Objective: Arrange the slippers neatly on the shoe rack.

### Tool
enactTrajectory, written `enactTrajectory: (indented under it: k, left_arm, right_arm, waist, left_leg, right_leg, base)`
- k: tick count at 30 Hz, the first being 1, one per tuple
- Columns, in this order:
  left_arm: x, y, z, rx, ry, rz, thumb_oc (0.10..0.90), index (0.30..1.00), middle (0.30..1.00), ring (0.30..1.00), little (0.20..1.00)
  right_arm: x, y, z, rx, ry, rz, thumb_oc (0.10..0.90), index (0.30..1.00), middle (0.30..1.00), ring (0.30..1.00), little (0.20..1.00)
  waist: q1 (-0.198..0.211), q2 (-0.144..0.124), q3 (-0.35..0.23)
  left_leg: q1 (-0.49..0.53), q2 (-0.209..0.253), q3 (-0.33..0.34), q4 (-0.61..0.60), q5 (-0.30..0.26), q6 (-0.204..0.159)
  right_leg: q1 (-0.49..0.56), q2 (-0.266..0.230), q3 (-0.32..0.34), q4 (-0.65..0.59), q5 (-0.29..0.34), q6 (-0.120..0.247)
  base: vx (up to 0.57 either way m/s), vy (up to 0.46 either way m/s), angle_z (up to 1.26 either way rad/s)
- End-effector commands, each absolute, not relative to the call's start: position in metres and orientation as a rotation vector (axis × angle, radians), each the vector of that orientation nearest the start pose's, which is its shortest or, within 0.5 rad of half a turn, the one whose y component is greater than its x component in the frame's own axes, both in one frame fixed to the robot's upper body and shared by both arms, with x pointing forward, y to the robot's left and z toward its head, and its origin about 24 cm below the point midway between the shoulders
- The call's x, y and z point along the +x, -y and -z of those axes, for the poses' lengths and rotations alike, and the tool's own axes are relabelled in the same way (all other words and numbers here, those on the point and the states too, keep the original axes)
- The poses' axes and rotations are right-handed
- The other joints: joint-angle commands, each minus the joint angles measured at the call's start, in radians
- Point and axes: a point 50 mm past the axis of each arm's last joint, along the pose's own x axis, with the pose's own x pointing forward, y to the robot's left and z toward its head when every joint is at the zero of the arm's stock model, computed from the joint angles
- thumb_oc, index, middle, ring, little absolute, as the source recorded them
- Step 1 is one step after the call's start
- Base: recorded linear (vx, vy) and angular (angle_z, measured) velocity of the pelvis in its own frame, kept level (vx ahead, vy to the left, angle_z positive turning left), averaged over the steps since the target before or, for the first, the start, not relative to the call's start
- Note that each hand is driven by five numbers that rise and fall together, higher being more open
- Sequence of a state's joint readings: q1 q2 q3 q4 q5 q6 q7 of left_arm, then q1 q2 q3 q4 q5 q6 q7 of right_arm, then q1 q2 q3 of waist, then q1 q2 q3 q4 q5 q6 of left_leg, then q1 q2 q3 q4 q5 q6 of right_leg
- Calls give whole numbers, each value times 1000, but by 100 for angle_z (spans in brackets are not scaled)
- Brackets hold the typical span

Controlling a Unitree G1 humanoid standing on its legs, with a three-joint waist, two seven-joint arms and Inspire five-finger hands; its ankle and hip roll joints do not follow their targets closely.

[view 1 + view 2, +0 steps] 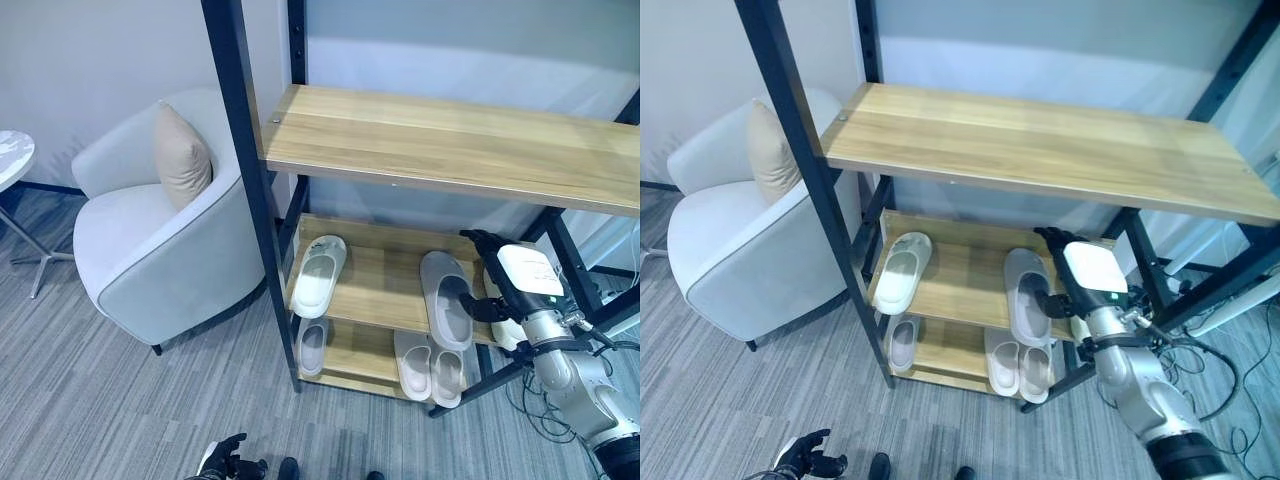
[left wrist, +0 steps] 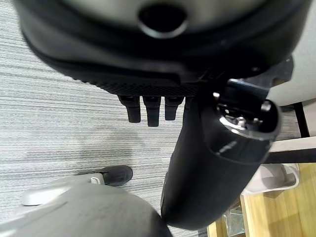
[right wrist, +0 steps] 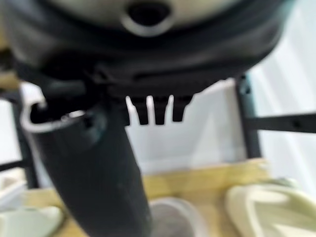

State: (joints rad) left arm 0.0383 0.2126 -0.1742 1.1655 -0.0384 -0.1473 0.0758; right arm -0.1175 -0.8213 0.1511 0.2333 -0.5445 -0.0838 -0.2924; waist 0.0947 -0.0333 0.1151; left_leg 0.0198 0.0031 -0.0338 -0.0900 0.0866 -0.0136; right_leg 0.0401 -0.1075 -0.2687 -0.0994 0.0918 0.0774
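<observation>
The shoe rack has three wooden shelves. On the middle shelf a white slipper lies at the left and a grey slipper at the right. My right hand is open beside the grey slipper, its thumb over that slipper's opening. A cream slipper lies just right of the hand. On the bottom shelf sit a grey slipper at the left and two pale slippers side by side at the right. My left hand hangs open, low over the carpet.
A pale armchair with a beige cushion stands left of the rack, close to its black front post. A small round table is at the far left. Grey carpet lies in front of the rack.
</observation>
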Motion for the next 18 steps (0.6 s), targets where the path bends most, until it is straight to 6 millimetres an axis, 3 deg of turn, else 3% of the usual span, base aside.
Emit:
enactTrajectory:
  k: [1,10,18]
  left_arm:
    - [64,-205,169,331,-1180,70,800,900,900,900,900]
    - [64,-205,169,336,-1177,67,800,900,900,900,900]
    - [65,-201,169,346,-1169,82,800,900,900,900,900]
  right_arm:
    - [298,291,-169,-1494,390,281,800,900,900,900,900]
    - [321,294,-155,-1486,297,300,800,900,900,900,900]
    - [334,294,-142,-1544,228,309,800,900,900,900,900]
  waist:
    - [37,42,-20]
    - [58,48,-4]
    - [78,38,-2]
  left_leg:
    - [-16,21,-36,3,-90,-27]
    - [-42,19,-49,3,-77,-29]
    - [-45,18,-64,3,-78,-33]
  right_leg:
    - [28,15,9,12,-104,60]
    - [10,15,2,12,-104,57]
    - [17,17,-15,12,-112,53]
  base:
    - [0,0,0]
    - [1,2,2]
    - [9,-4,7]
